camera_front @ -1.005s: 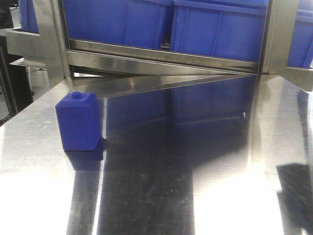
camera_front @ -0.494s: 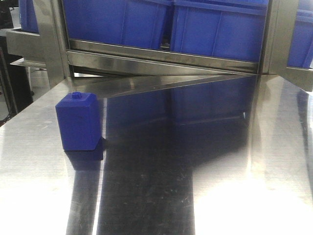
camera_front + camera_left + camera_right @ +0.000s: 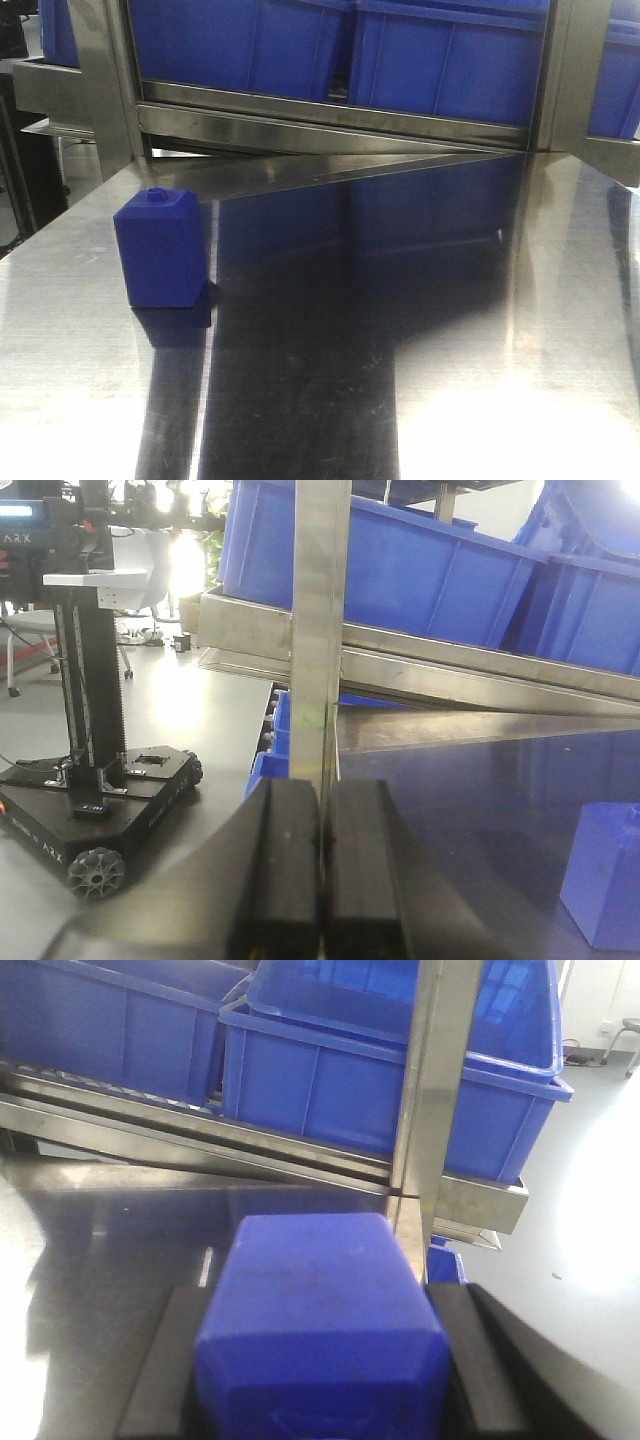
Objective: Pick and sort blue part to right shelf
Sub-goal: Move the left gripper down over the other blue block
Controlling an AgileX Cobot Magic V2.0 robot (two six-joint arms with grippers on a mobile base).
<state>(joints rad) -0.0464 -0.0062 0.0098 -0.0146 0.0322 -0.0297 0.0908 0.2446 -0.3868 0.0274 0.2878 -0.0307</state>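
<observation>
The blue part point(image 3: 320, 1300), a deep-blue block with sloped shoulders, fills the lower middle of the right wrist view. My right gripper point(image 3: 322, 1355) is shut on it, one black finger point(image 3: 160, 1370) on each side. It hangs above the steel table point(image 3: 120, 1230), in front of the shelf rack. My left gripper point(image 3: 320, 800) is shut with nothing in it, its pads pressed together at the table's left edge. Neither gripper shows in the front view.
A squat blue block with a tiny round stud point(image 3: 160, 250) stands on the table's left side, also the squat block point(image 3: 605, 875) in the left wrist view. Blue bins point(image 3: 400, 1070) sit on the tilted steel rack behind a steel upright point(image 3: 440, 1090). A black wheeled base point(image 3: 100, 800) stands on the floor at left.
A dark shadow at the table's right front edge has gone from the front view. The squat block has not moved.
</observation>
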